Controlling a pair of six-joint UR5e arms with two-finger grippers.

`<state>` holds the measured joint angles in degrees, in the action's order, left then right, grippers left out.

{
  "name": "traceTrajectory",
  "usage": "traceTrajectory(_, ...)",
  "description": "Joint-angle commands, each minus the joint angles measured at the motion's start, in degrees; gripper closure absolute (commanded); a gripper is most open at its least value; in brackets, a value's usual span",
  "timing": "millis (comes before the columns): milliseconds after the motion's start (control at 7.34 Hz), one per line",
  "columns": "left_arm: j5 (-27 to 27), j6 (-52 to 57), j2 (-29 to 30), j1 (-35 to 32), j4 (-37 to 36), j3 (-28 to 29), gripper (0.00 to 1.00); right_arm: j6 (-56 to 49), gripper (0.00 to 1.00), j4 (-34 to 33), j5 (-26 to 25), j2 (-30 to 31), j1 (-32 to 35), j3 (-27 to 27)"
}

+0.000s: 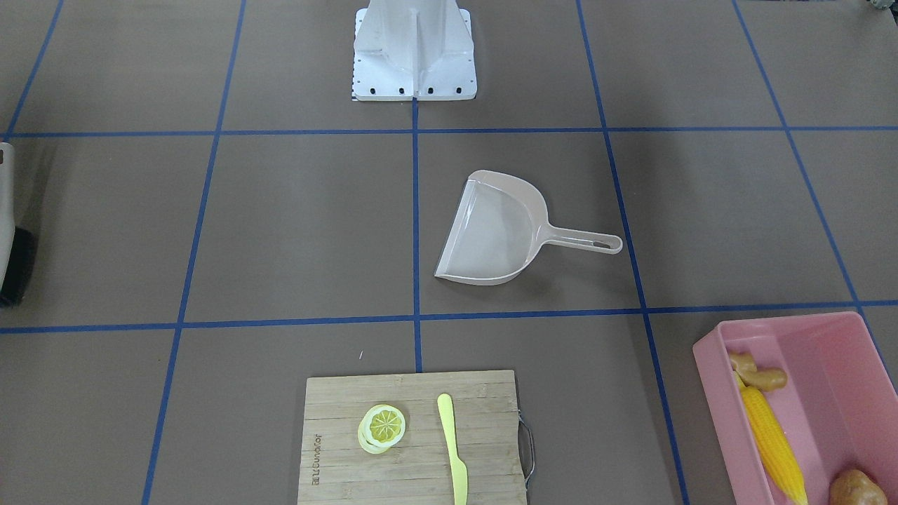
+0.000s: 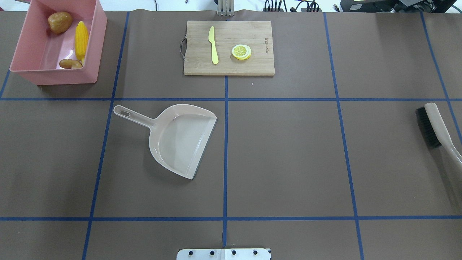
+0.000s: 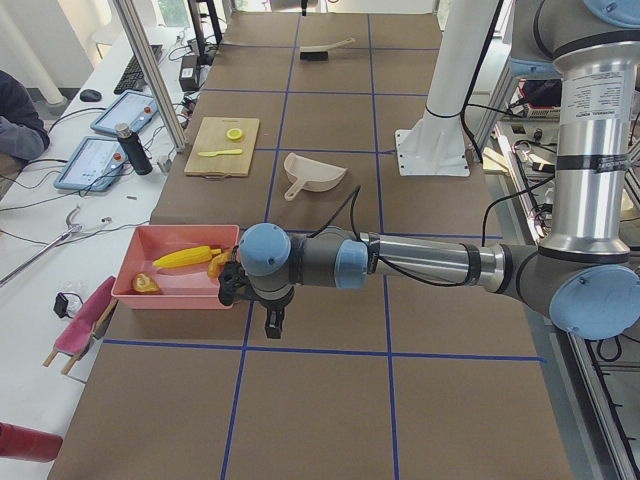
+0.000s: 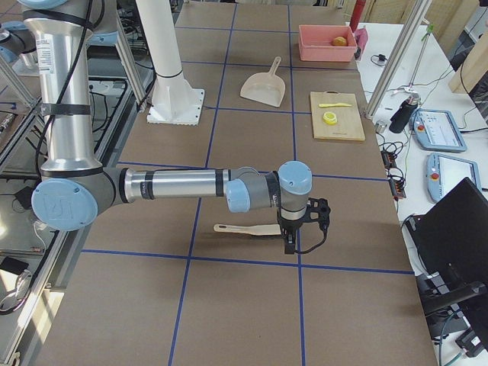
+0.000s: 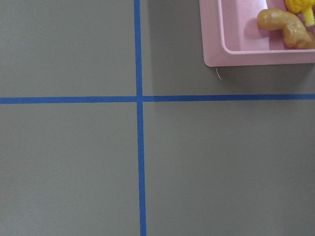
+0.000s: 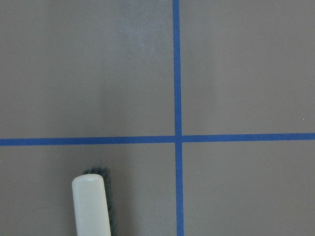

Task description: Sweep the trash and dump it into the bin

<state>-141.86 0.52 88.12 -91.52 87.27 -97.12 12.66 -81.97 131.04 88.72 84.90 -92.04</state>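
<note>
Inside the bin (image 2: 99, 43), 3 toys (image 2: 81, 36); left gripper (image 3: 270, 320), right gripper (image 4: 290, 242): seemingly empty, opening unclear.

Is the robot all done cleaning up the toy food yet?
Looks finished. Done: the corn cob, potato and ginger root all lie inside the pink bin. In hand: nothing, it seems; the empty dustpan and the brush lie on the table. Left: no trash shows on the table.

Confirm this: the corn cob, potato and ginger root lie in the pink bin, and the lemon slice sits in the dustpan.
Wrong on the lemon slice: it sits on the cutting board, not in the dustpan, as the overhead exterior view shows. The corn cob, potato and ginger root do lie in the pink bin.
</note>
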Motion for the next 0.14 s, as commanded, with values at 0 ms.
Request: traceTrajectory(0, 3.6, 0.2, 0.6, 0.1, 0.2, 0.1, 0.01, 0.0, 0.00, 0.0, 0.0, 0.0, 0.0, 0.0)
